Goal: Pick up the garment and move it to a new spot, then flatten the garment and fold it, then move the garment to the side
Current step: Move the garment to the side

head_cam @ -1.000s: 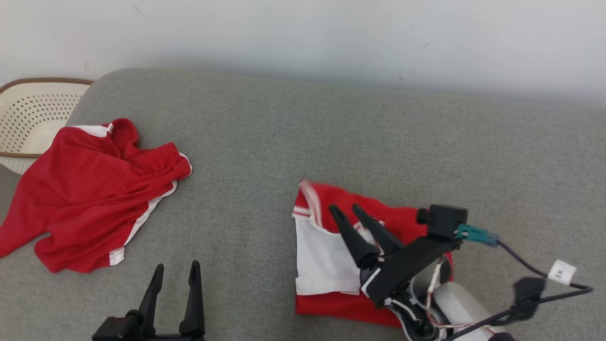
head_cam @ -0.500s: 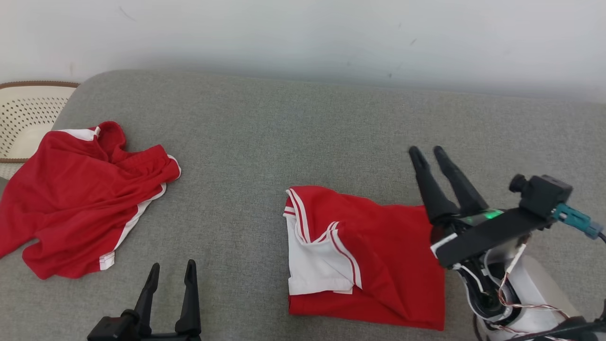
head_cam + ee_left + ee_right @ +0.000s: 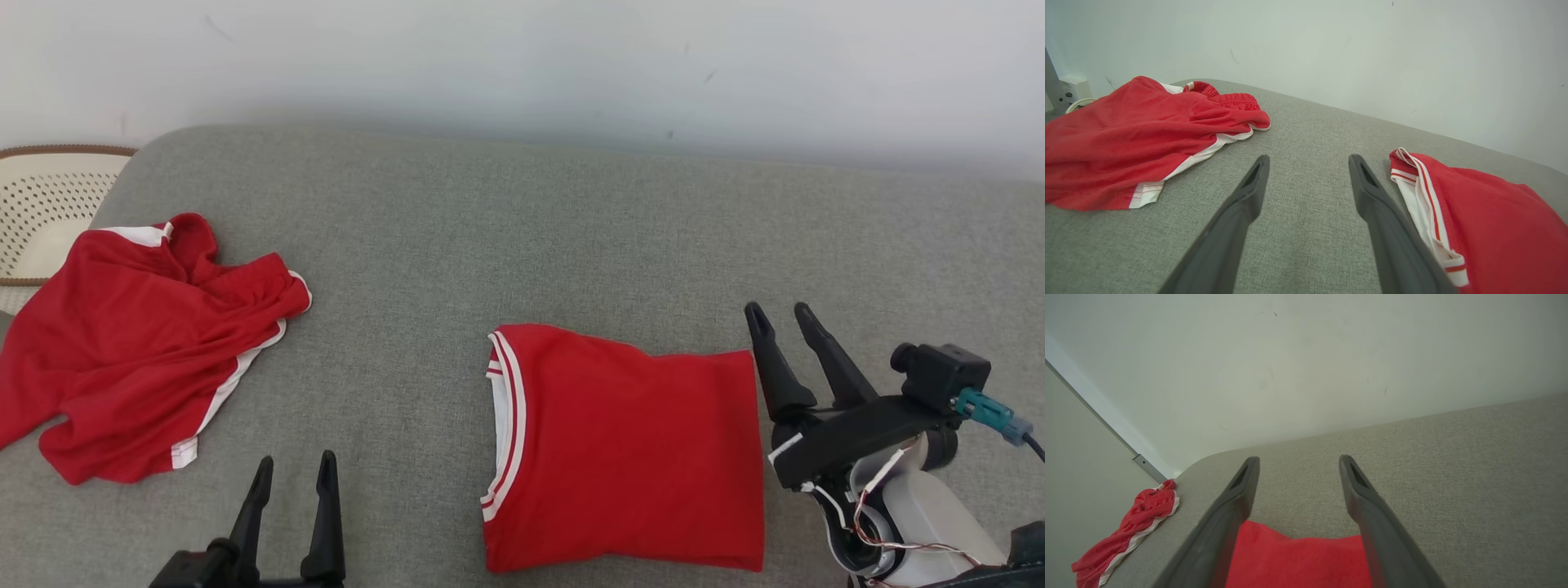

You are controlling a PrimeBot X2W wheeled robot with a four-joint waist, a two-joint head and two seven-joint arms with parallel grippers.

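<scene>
change: right gripper [image 3: 776, 309] has drawn clear to just beside the garment [image 3: 629, 449], now a neat red rectangle | jaws: right apart, left gripper [image 3: 295, 458] apart, both empty | task: fold looks done; move aside remains

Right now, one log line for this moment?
garment: folded red shirt with white-striped collar, flat on grey fabric cushion | left fingers: open, empty | right fingers: open, empty, by shirt's right edge
</scene>
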